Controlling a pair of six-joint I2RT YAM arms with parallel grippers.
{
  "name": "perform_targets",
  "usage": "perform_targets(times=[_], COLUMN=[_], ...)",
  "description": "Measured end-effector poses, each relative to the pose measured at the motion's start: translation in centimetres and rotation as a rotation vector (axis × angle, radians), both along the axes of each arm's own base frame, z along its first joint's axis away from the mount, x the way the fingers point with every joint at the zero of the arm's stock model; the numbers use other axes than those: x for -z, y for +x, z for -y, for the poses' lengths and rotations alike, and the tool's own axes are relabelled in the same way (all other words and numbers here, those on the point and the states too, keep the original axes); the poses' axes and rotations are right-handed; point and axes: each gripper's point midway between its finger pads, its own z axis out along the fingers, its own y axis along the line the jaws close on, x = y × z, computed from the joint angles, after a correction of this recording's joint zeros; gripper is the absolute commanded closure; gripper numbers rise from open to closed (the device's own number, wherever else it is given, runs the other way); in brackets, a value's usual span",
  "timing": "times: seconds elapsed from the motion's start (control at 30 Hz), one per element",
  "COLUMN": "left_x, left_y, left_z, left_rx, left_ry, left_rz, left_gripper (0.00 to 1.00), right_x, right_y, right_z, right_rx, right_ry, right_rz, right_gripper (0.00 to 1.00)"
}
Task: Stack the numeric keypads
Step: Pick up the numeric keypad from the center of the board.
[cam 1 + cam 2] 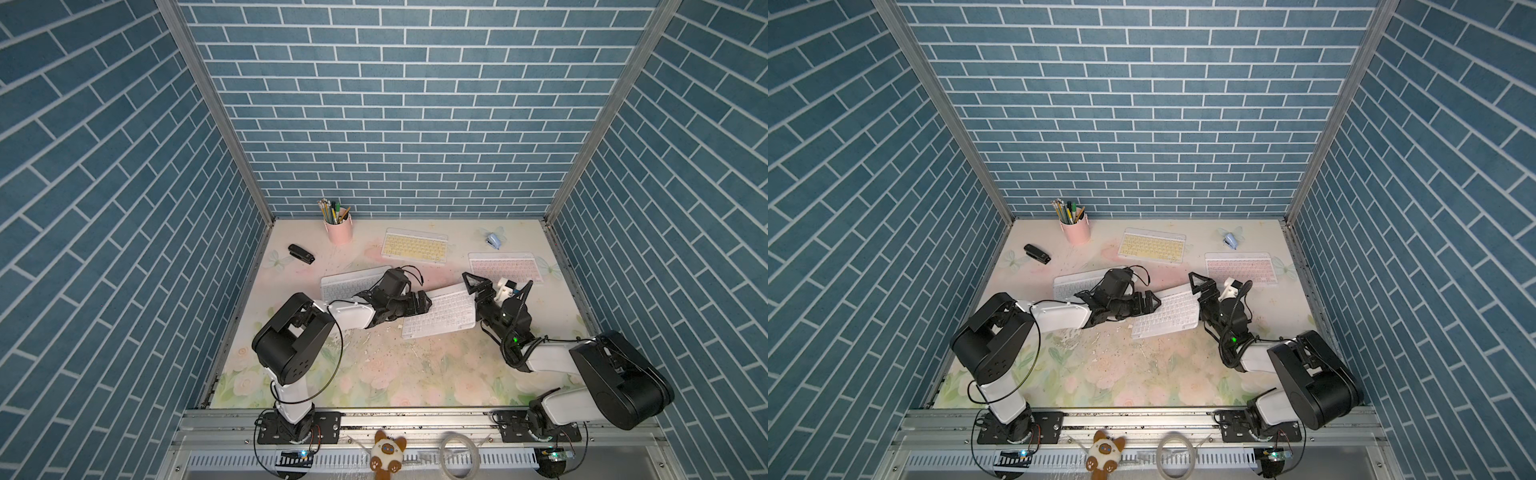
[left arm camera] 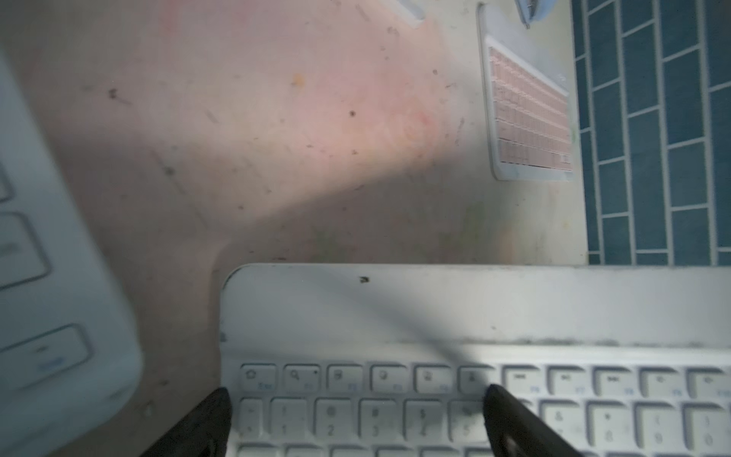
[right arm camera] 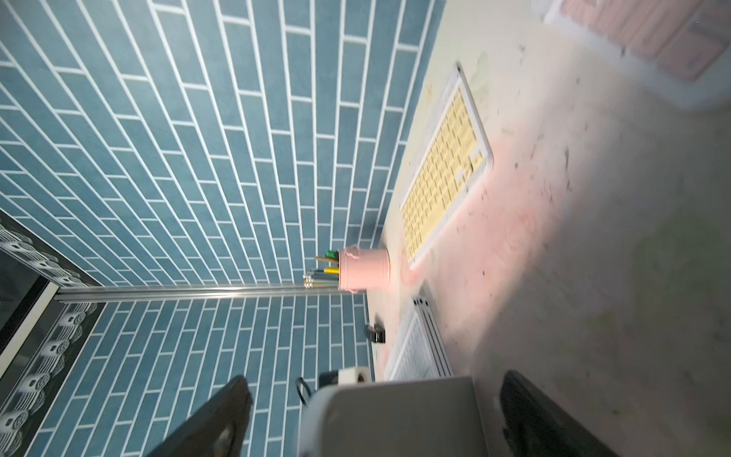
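Several keyboards lie on the floral mat. A yellow-keyed one [image 1: 414,246] sits at the back and a pink-keyed one [image 1: 505,266] at the back right. A white one [image 1: 345,284] lies partly under my left arm. Another white keyboard [image 1: 444,313] lies slanted in the middle between both grippers. My left gripper [image 1: 424,301] is open, its fingertips [image 2: 506,415] spread over the key rows at this keyboard's corner [image 2: 395,308]. My right gripper [image 1: 478,291] is open around the keyboard's other end [image 3: 395,419], with a gap on each side.
A pink pencil cup [image 1: 340,230] stands at the back left, with a black stapler [image 1: 301,253] near the left wall. A light-blue stapler [image 1: 493,240] lies at the back right behind the pink keyboard. Blue brick walls enclose three sides.
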Motion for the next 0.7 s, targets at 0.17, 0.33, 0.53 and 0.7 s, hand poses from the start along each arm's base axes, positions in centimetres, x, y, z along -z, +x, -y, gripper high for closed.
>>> perform_targets(times=[0.17, 0.33, 0.53, 0.7], left_x=[-0.7, -0.7, -0.9, -0.9], left_y=[0.0, 0.0, -0.5, -1.4], left_z=[0.6, 0.6, 0.7, 1.1], left_rx=[0.017, 0.018, 0.033, 0.060], left_ry=[-0.036, -0.038, -0.047, -0.054], left_rz=[0.011, 0.010, 0.002, -0.012], left_gripper=[0.00, 0.00, 0.00, 0.00], right_x=[0.2, 0.2, -0.2, -1.2], right_y=[-0.2, -0.5, -1.4, -2.1], right_z=[-0.8, -1.0, -0.9, -0.3], right_rx=[-0.042, -0.062, -0.089, -0.107], right_ry=[0.004, 0.002, -0.062, -0.148], right_rz=[-0.028, -0.044, -0.070, -0.069], right_gripper=[0.03, 0.04, 0.06, 0.09])
